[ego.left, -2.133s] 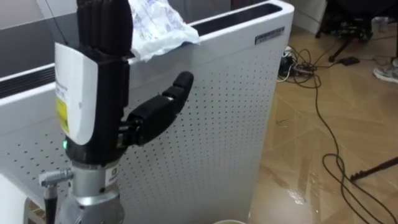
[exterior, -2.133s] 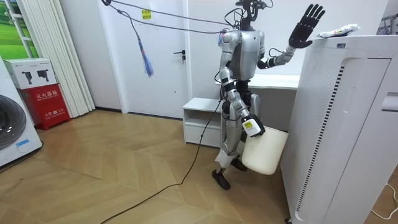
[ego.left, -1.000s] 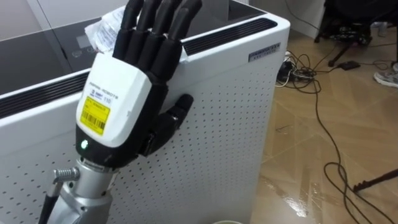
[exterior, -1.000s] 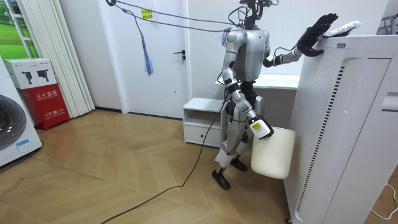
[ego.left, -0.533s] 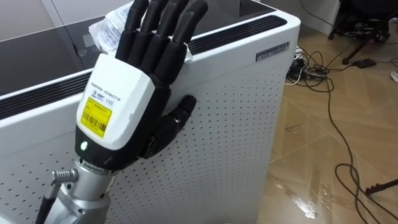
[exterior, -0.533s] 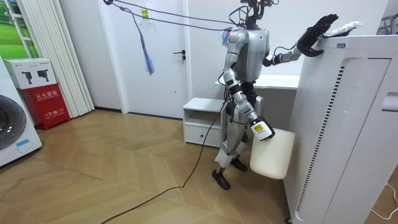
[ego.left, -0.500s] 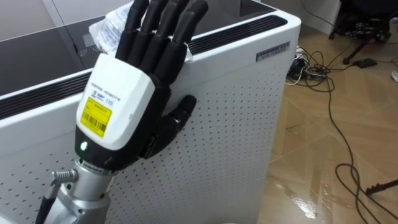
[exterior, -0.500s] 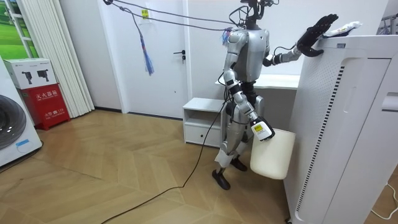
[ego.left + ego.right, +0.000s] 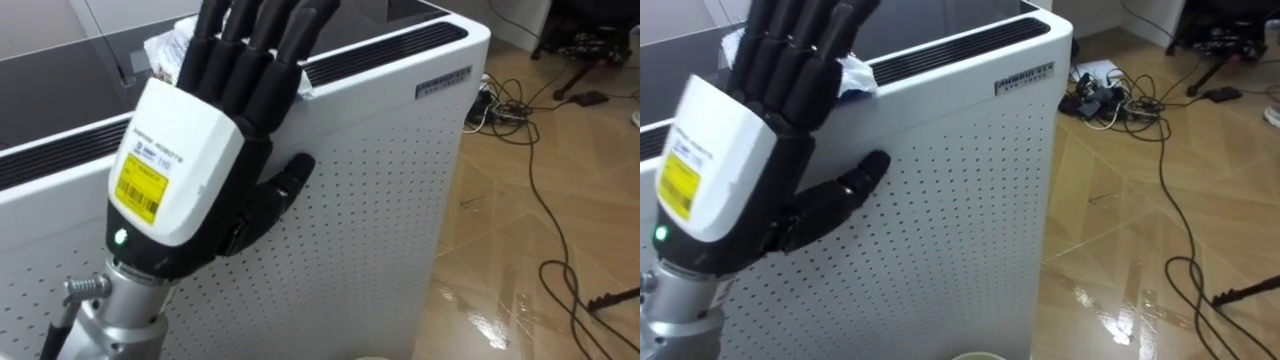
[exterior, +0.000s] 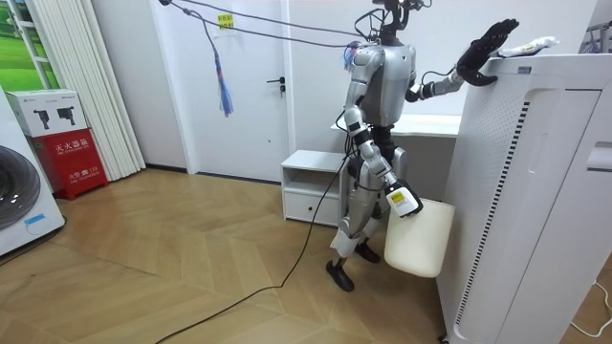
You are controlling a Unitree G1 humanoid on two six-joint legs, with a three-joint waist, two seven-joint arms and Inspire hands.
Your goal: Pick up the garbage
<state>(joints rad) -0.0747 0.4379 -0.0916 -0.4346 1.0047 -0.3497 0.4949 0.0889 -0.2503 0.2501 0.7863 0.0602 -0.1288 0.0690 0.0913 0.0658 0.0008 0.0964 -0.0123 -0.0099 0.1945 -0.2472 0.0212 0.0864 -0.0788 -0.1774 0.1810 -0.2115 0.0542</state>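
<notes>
Garbage point(image 9: 168, 52), a crumpled, crinkly white wrapper, lies on the flat top of a white perforated appliance point(image 9: 380, 180), just beyond the left hand point(image 9: 190, 170). That hand is fully open and holds nothing, likely poised to reach over the edge. The right hand point(image 10: 399, 200) hangs low and holds a smooth cream bin point(image 10: 421, 244) by its rim.

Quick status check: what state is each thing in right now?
Crumpled wrapper: lying atop the white appliance, not gripped.
Left hand: open, fingers straight, at the crumpled wrapper.
White bin: hanging off the floor at the right hand.
Door: shut.
</notes>
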